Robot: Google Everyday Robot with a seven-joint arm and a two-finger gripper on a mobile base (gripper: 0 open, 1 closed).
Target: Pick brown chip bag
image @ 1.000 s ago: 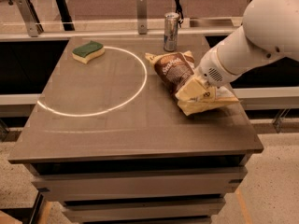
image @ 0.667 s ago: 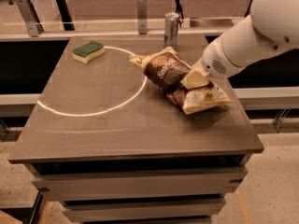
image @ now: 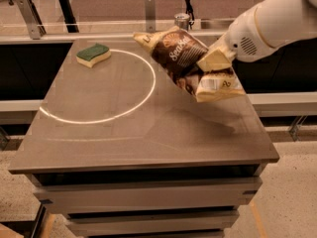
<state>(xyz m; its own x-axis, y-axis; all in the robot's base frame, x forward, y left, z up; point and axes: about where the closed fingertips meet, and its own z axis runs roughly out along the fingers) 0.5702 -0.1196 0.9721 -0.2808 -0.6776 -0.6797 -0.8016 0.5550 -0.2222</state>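
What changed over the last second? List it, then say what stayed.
The gripper, clamped on the brown chip bag, raised it off the table, so it now hangs tilted above the right side. The sponge and silver can stayed put.

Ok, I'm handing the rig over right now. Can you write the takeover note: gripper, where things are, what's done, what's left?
Gripper: over the table's right rear, shut on the brown chip bag, pinching its right side.
Bag: held tilted above the table, its shadow on the top below it.
Others: green-and-yellow sponge at the left rear; silver can at the back edge behind the bag.
Done: grasp made, bag lifted.
Left: probably only to carry it clear. The grip is near one edge, so watch for slip.
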